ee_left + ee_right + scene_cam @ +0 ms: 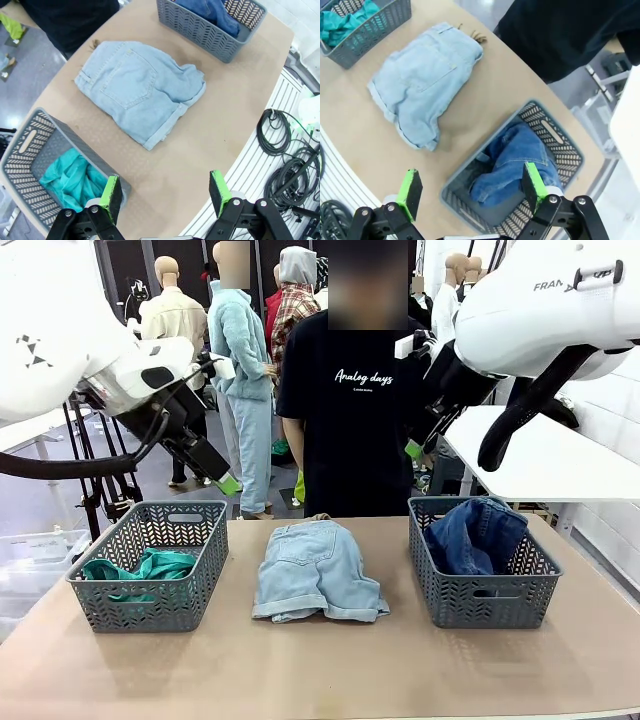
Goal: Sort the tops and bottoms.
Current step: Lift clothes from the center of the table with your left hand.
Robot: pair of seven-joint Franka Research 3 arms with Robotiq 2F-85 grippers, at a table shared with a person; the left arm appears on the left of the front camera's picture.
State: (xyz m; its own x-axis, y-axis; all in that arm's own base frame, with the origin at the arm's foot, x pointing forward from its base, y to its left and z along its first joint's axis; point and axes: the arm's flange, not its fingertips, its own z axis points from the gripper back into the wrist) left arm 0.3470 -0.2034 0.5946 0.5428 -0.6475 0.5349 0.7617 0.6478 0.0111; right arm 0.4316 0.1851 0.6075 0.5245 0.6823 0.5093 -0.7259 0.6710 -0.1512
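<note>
Front view: a pair of pale denim shorts [318,568] lies flat at the middle of the desk [320,670], between two grey baskets. The left basket [130,608] holds a crumpled teal top [145,568]; the right basket [480,605] holds dark blue shorts [478,533]. A person in a black printed T-shirt [350,430] stands at the far edge. Both arms are raised well above the desk.

Left wrist view: the left jaws stand wide apart and empty, their green pads [111,192] high over the desk's near edge. The pale shorts lie back pocket up, the teal top sits in its basket at lower left, and the dark shorts fill the basket at the top. Black cables [280,150] coil beyond the desk's edge.

Right wrist view: the right jaws are likewise spread and hold nothing, pads [532,180] above the basket of dark shorts. The pale shorts lie beside that basket on the bare desk, apart from it.
</note>
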